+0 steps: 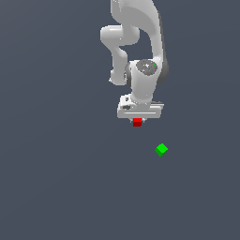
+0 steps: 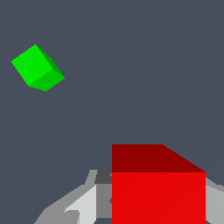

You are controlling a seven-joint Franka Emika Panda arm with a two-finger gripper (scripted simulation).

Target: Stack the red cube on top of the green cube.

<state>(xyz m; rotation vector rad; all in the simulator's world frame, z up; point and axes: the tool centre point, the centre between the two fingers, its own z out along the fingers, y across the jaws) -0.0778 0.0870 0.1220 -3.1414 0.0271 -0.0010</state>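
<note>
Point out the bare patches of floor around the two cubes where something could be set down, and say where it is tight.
Nearly all the grey surface is bare: the whole exterior view's left, the strip below the green cube, and the exterior view's right of it. A bare gap also separates the green cube from the red cube. Only around the tool and the red cube between its fingers is it crowded.

We see our single white arm reaching in from the far edge of the tabletop, its links folded at a rounded elbow and the wrist turned straight down. Our pincer (image 1: 137, 120) hangs below the flat white hand, pointing at the tabletop. Its jaws stand closed against the two sides of the red cube (image 1: 137, 122), which sits right under the hand. In the wrist view, grey finger (image 2: 83, 203) surfaces flank that cube closely.
</note>
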